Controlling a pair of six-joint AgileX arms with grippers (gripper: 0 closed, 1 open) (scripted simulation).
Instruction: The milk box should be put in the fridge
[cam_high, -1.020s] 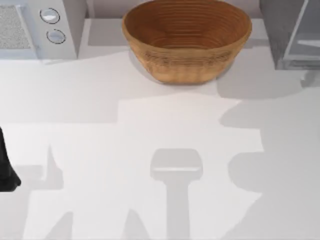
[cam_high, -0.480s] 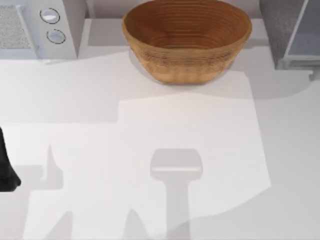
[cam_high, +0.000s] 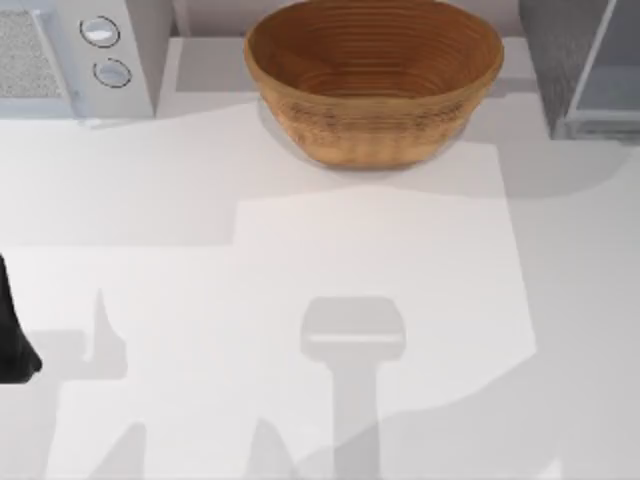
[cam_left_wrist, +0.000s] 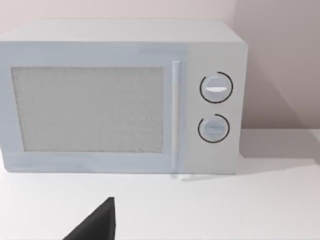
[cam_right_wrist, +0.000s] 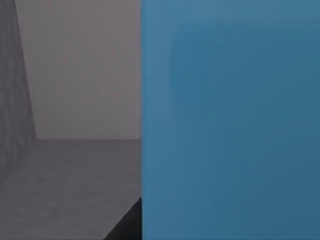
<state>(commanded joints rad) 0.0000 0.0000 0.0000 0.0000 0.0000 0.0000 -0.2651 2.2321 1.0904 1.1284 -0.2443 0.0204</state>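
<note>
Milk box (cam_right_wrist: 230, 120) sits right against the right wrist camera, inside the fridge (cam_right_wrist: 70, 180), grey floor below. Right end effector's grip: can't tell. Left arm (cam_high: 12, 340) parked at the surface's left edge.

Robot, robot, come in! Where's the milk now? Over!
Milk box right up against right wrist camera, grey fridge walls beside it. Left arm parked at table's left edge. Nothing seen blocking.

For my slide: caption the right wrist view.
Milk box close to the camera, with the fridge grey interior floor and walls beside it.
</note>
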